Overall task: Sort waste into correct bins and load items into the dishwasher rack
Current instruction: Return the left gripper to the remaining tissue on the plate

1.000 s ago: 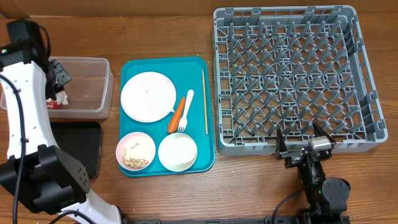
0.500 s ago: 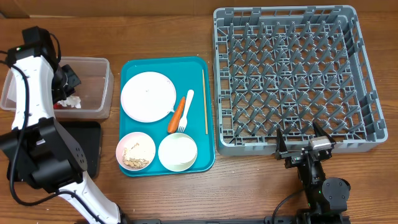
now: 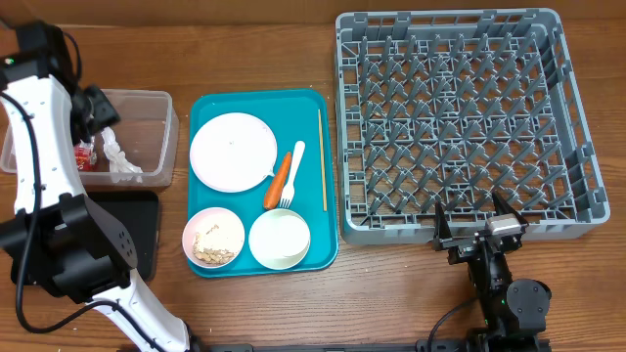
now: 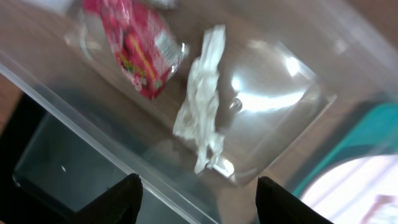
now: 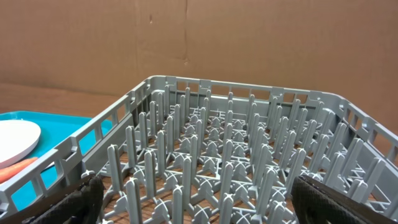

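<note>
My left gripper (image 3: 94, 106) hangs open over the clear tub (image 3: 164, 108), nothing between its fingers. In the tub lie the crumpled white tissue (image 3: 122, 156) and the red snack wrapper (image 3: 85, 154); the left wrist view shows the tissue (image 4: 202, 112) and wrapper (image 4: 140, 53) below my open left gripper (image 4: 199, 194). The carrot (image 3: 279, 181), fork (image 3: 293, 168), chopsticks (image 3: 322, 161), plate (image 3: 233, 150), a bowl with rice scraps (image 3: 213, 238) and an empty bowl (image 3: 280, 238) rest on the teal tray (image 3: 315, 106). My right gripper (image 3: 471, 221) stands open at the grey rack's (image 3: 577, 117) near edge.
The black tray (image 3: 137, 230) lies just in front of the clear tub. From the right wrist, the rack's upright pegs (image 5: 230, 162) fill the view between my open right gripper (image 5: 205, 199) fingers, with a brown cardboard wall behind.
My left gripper has opened and let go of the white tissue, which now lies in the clear tub beside the wrapper. The right arm has not moved.
</note>
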Controlling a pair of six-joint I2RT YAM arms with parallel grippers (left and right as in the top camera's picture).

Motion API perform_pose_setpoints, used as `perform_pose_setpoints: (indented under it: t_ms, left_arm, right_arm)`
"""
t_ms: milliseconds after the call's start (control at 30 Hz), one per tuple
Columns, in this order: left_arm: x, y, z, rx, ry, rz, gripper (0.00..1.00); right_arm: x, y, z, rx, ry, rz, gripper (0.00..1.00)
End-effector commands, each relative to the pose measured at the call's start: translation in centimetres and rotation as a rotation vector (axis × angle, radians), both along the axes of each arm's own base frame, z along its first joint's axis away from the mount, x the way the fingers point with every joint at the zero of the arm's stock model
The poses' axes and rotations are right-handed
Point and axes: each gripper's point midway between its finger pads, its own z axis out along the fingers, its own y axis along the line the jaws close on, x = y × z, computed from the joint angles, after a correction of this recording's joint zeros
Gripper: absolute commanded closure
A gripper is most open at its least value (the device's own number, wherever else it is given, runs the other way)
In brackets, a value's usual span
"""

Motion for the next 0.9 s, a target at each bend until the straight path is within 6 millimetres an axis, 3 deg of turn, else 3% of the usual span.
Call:
perform_pose_setpoints:
  t_ms: [0, 133, 267, 400, 567, 733, 867]
  left_arm:
    - [1.9, -2.8, 6.8, -0.013, -0.176, -0.083, 0.39]
    - [2.2, -7.3, 10.5, -0.077, -0.276, -0.181, 0.39]
    - [1.1, -12.6, 10.4, -0.162, -0.23, -0.287, 0.38]
    - [0.0, -17.5, 7.7, -0.201, -0.117, -0.39, 0.39]
    - [0.2, -22.7, 3.2, -0.228, -0.06, -0.457, 0.4]
    - [0.1, -25.7, -0.7, -0.247, -0.039, -0.462, 0.39]
    - [-0.1, -26.1, -3.3, -0.222, -0.026, -0.425, 0.38]
  right_arm:
    - [0.0, 0.0, -0.2, -0.001, -0.005, 0.0, 0.0]
    - [0.0, 0.0, -0.2, 0.0, -0.005, 0.001, 0.0]
    - [0.0, 0.0, -0.2, -0.001, -0.005, 0.0, 0.0]
    - [0.0, 0.0, -0.2, -0.001, -0.005, 0.001, 0.0]
    - [0.0, 0.0, -0.2, -0.001, -0.005, 0.0, 0.0]
    - [0.0, 0.0, -0.2, -0.001, -0.005, 0.0, 0.0]
    - [0.0, 0.0, -0.2, -0.001, -0.005, 0.001, 0.0]
